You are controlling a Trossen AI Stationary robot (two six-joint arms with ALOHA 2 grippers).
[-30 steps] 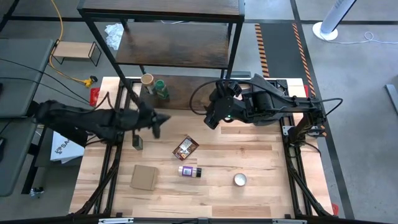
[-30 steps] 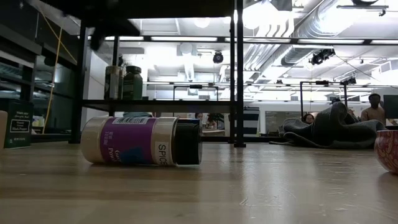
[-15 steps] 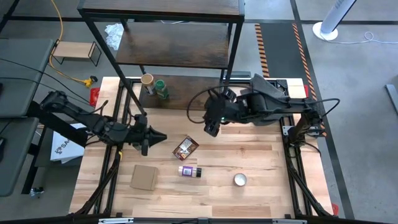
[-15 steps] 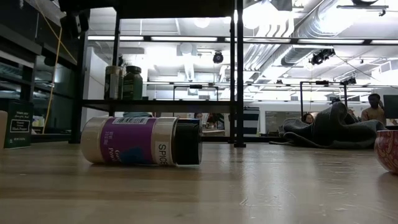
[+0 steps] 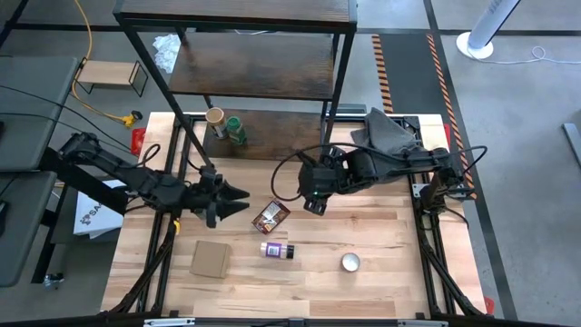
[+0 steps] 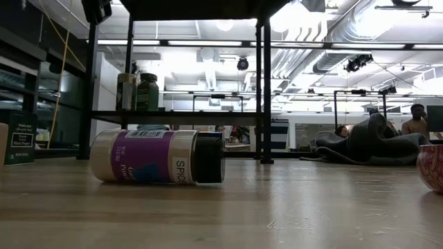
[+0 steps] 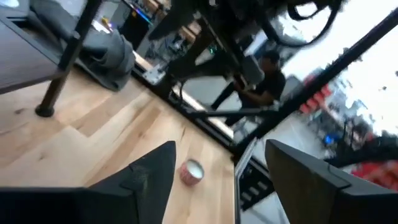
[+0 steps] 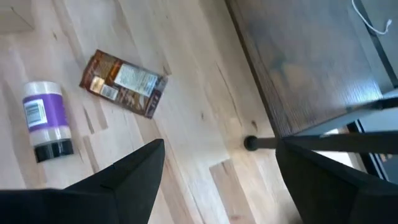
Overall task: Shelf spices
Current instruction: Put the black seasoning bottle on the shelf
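My right gripper (image 5: 310, 202) hangs open and empty over the middle of the table (image 5: 381, 263), just beside the brown-orange pouch (image 5: 270, 215). My left gripper (image 5: 238, 200) is open too, on the pouch's other side, toward the left edge. The purple-labelled jar (image 5: 276, 250) lies on its side nearer the front edge. On the shelf's (image 5: 272, 136) bottom board, at the back edge, stand the tan-lidded jar (image 5: 215, 119) and green-lidded jar (image 5: 235, 129). A cardboard square (image 5: 210, 259) and silvery disc (image 5: 350, 262) lie near the front.
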